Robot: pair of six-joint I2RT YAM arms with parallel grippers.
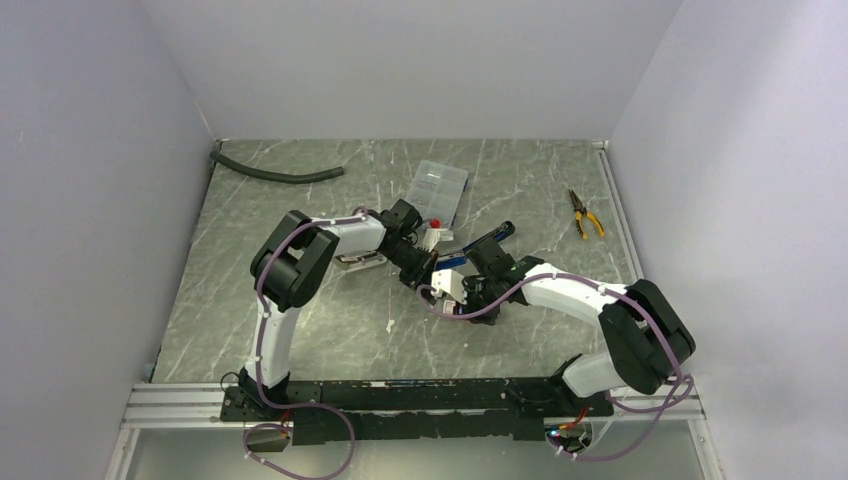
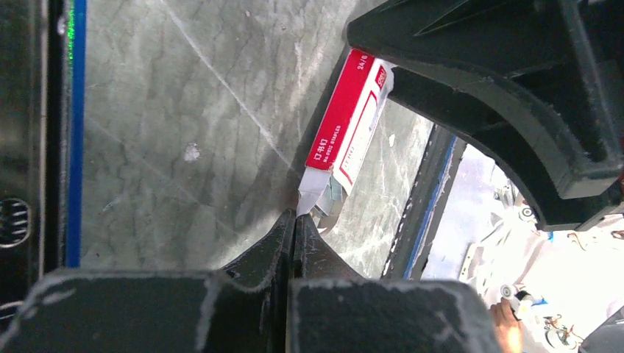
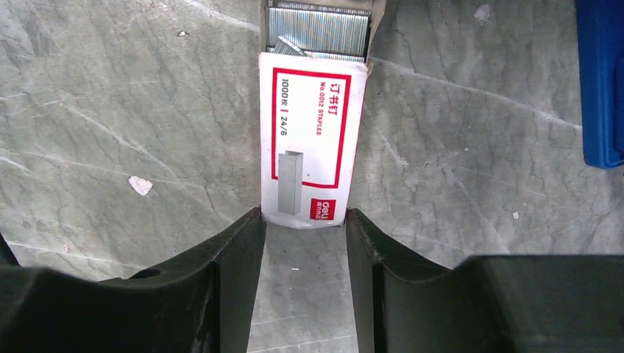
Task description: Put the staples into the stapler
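So the white box [image 3: 313, 140] is lying flat mid-tabletop [image 3: 110, 110]. The right claw [image 3: 304, 220] is set narrow, with a finger pressed on each side of the box's near end. The staples [image 3: 318, 29] poke out the far end in their tray [image 2: 313, 187], and the left claw [image 2: 296, 217] is pinched tight on that tray's flap. The blue stapler [image 3: 600, 81] sits just behind the box.

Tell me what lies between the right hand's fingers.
The staple box, its near end flanked by both fingers, staples poking out beyond; right wrist view.
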